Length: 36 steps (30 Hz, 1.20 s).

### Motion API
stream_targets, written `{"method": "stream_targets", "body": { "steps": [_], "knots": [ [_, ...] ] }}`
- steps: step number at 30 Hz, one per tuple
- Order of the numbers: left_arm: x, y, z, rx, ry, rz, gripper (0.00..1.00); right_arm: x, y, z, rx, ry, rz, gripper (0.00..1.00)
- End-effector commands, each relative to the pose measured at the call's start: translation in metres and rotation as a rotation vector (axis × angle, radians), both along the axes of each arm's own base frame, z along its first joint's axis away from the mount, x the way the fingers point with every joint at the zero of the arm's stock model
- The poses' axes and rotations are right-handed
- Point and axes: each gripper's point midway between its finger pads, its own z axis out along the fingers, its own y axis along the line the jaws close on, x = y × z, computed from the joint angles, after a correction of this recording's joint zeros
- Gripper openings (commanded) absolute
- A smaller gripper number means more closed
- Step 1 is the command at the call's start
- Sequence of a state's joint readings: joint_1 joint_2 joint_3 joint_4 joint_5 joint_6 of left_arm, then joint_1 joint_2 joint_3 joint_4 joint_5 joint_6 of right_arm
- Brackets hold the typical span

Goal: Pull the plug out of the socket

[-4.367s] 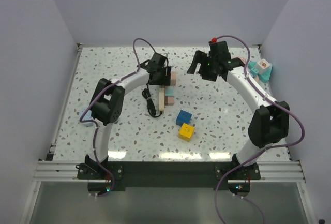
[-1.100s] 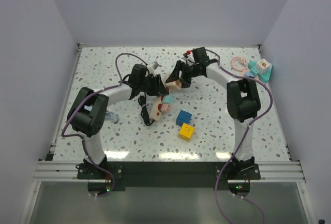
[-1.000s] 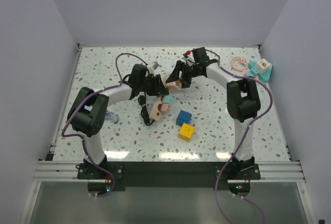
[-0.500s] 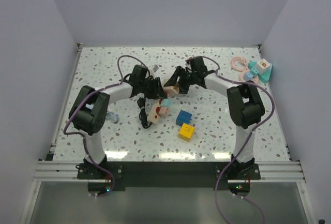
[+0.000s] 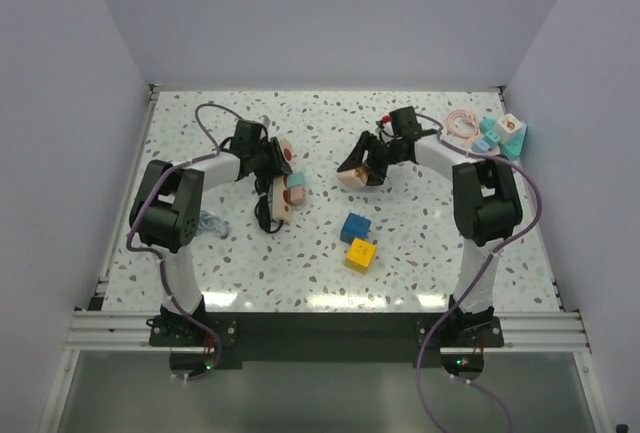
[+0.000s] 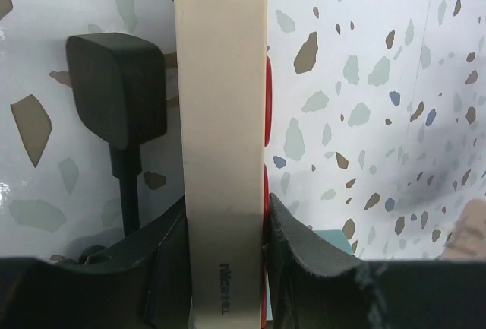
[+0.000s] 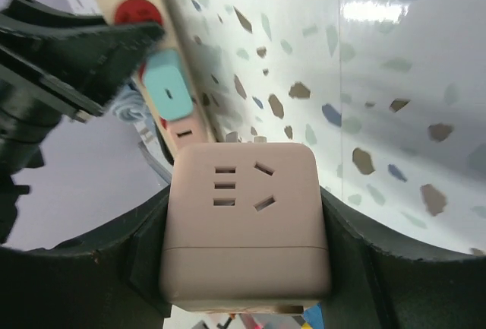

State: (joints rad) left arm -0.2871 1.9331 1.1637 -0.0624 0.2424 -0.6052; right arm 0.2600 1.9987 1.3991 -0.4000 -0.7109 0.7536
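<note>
While pinching the socket point(image 6: 220, 116) by its two long sides in the left gripper point(image 6: 226, 257), shows the left wrist camera mostly the bar's plain beige back, with red outlet faces peeking along its right edge. Finds the plug point(image 6: 115, 86) just left of that bar, on the side away from the red faces, with its thin cord point(image 6: 125, 185) running down and under the gripper. Cannot tell whether it touches the bar or sits in anything; by the look of it, probably lies clear of the outlets.

Should handle as a light, hard, smooth little block on a limp lead. Best taken across the flat sides of the head and drawn straight away from the bar, never by the cord, which would only bend and slip. Expect the strip to be light enough to slide or lift with any pull, so worth bracing as it is now.

Further right along the strip, carries a teal adaptor point(image 7: 168, 90) seated on one face. Nearer the bases, a blue cube point(image 5: 354, 227) and a yellow cube point(image 5: 360, 252), close together. Right of the strip, has the right gripper point(image 7: 244, 264) squeezed onto both sides of a pinkish cube adaptor point(image 7: 243, 192), held apart from the strip.
</note>
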Motion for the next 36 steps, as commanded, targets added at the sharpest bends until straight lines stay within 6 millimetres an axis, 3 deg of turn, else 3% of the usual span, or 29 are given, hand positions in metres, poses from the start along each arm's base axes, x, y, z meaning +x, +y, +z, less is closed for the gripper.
{"method": "stream_targets", "body": {
  "steps": [1,3,6,9,15,23,28,29,33,35,36],
  "knots": [
    [0.023,-0.008,0.027,-0.010,-0.092,0.024,0.00,-0.008,0.041,0.039,0.044,-0.103,-0.017,0.00],
    [0.025,-0.009,0.033,-0.015,-0.103,0.023,0.00,-0.006,0.036,0.048,0.020,-0.148,-0.034,0.00],
    [0.027,-0.011,0.037,-0.023,-0.113,0.011,0.00,0.000,0.010,0.038,-0.151,-0.192,-0.028,0.00],
    [0.026,-0.014,0.039,-0.036,-0.114,-0.006,0.00,-0.010,-0.012,0.016,-0.293,-0.166,0.037,0.00],
    [0.021,-0.015,0.040,-0.044,-0.114,-0.022,0.00,-0.028,-0.033,-0.017,-0.443,-0.142,0.152,0.00],
    [0.020,-0.022,0.046,-0.082,-0.116,-0.040,0.00,-0.048,-0.041,-0.027,-0.510,-0.144,0.182,0.00],
    [0.016,-0.024,0.044,-0.090,-0.104,-0.046,0.00,-0.067,-0.038,-0.036,-0.513,-0.112,0.190,0.21],
    [0.020,-0.025,0.048,-0.100,-0.129,-0.042,0.00,-0.070,-0.038,-0.037,-0.512,-0.109,0.191,0.33],
    [0.017,-0.028,0.047,-0.111,-0.124,-0.042,0.00,-0.083,-0.034,-0.026,-0.492,-0.112,0.186,0.52],
    [0.016,-0.030,0.047,-0.115,-0.125,-0.046,0.00,-0.089,-0.033,-0.011,-0.476,-0.127,0.179,0.57],
    [0.015,-0.030,0.047,-0.117,-0.124,-0.046,0.00,-0.090,-0.034,-0.004,-0.476,-0.135,0.174,0.67]
  ]
}}
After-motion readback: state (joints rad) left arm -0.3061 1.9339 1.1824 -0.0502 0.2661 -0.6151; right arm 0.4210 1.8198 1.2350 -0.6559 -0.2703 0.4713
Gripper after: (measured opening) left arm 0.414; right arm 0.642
